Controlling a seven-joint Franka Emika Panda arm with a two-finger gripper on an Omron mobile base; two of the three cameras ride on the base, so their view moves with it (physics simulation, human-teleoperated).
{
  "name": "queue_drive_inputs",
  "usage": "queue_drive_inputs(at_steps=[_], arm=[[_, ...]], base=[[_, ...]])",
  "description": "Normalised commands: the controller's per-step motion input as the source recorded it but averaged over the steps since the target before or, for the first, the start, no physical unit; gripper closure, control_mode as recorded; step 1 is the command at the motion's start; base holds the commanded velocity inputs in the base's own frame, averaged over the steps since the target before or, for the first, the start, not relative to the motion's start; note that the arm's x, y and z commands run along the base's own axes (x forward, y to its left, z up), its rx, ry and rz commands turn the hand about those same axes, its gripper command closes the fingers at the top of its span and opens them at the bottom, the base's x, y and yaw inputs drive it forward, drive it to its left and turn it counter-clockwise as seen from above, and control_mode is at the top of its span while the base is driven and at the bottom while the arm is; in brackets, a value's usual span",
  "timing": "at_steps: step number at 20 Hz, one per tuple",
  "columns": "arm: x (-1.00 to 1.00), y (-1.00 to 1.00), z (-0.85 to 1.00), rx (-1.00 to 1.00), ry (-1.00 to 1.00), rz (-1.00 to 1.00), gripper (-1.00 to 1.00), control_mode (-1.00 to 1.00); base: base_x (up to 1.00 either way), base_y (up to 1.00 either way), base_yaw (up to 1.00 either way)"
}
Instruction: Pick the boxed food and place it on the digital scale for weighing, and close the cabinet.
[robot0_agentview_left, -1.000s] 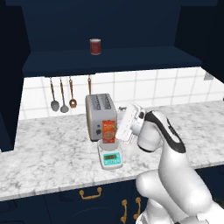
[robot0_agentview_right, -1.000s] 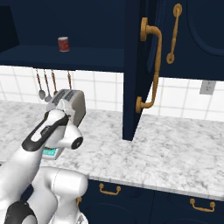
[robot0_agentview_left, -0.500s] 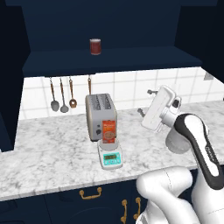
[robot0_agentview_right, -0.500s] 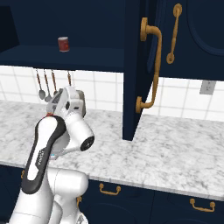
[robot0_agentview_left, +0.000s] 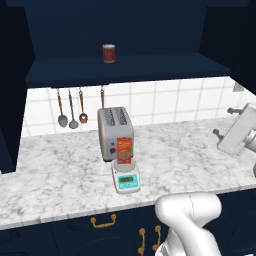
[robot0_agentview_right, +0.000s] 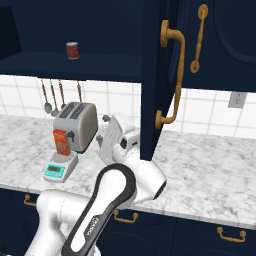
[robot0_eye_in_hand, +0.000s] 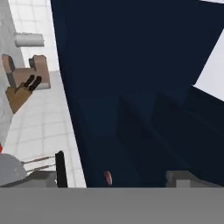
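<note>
The orange-red boxed food stands upright on the digital scale, right in front of the toaster. My gripper is open and holds nothing. It hovers above the counter well to the right of the scale, close to the lower edge of the open cabinet door. The navy cabinet spreads across the hand view, with my gripper at the bottom. The cabinet stands open, its shelf exposed.
A silver toaster stands behind the scale. A dark red can sits on the cabinet shelf. Utensils hang on the tiled wall. The door's brass handle faces me. A knife block stands on the counter.
My arm has swung right, away from the scale and toward the open cabinet door. The boxed food stays on the scale.
</note>
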Motion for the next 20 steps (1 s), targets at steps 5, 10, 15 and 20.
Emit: queue_drive_inputs(at_steps=[5, 10, 15, 20], arm=[[-0.49, -0.02, -0.87, 0.18, -0.3, -0.12, -1.0, -1.0], [-0.07, -0.61, -0.22, 0.15, -0.2, -0.12, -1.0, -1.0], [-0.26, -1.0, 0.0, 0.1, -0.04, -0.1, -1.0, -1.0], [-0.2, -1.0, 0.02, 0.11, 0.0, -0.11, -1.0, -1.0]], base=[[0.0, 0.0, 0.0], [0.0, 0.0, 0.0], [0.0, 0.0, 0.0], [0.0, 0.0, 0.0]])
